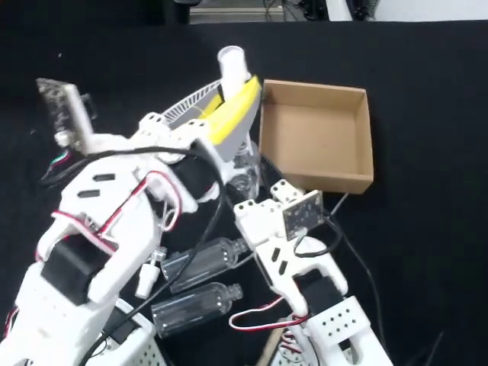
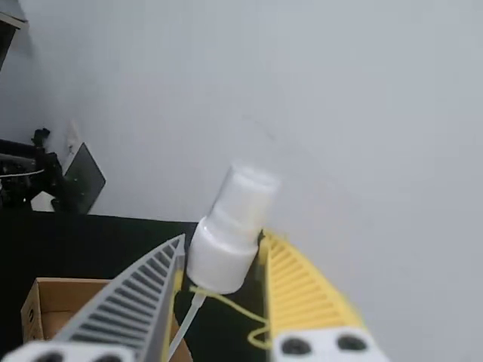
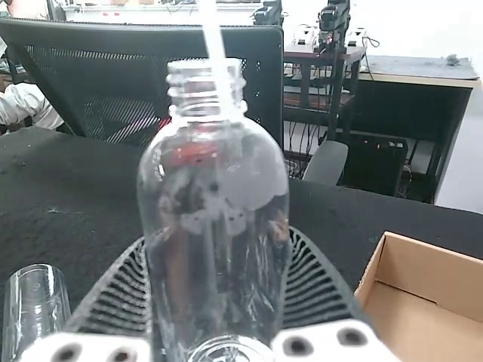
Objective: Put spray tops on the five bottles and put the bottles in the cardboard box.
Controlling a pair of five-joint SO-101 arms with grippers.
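Note:
My left gripper is raised above the table's middle, shut on a white spray top whose thin dip tube hangs down to the open neck of a clear bottle. That bottle stands upright right below, and my right gripper is shut on its body. In the left wrist view the spray top sits between the grey and yellow fingers. The open cardboard box lies just right of the held bottle, with nothing visible inside.
Two clear bottles lie on their sides on the black table in front of the arms, with a loose white spray top to their left. Another clear bottle lies beside the right gripper.

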